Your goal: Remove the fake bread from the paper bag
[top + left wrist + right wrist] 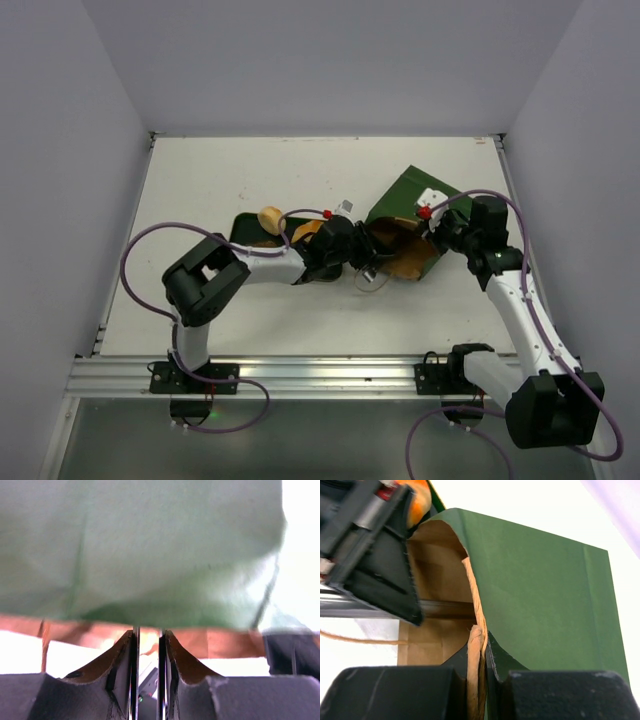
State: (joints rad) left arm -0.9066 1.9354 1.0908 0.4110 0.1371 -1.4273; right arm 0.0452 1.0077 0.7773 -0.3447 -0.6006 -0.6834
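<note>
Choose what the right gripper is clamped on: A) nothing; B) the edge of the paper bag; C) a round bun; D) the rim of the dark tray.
B: in the right wrist view, the right gripper pinches the brown-lined green edge of the paper bag between its fingers.

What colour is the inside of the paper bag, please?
Brown inside the paper bag, dark green outside; clearest in the right wrist view.

green paper bag (408,195) tipped over, tan bun (270,217) outside
</note>
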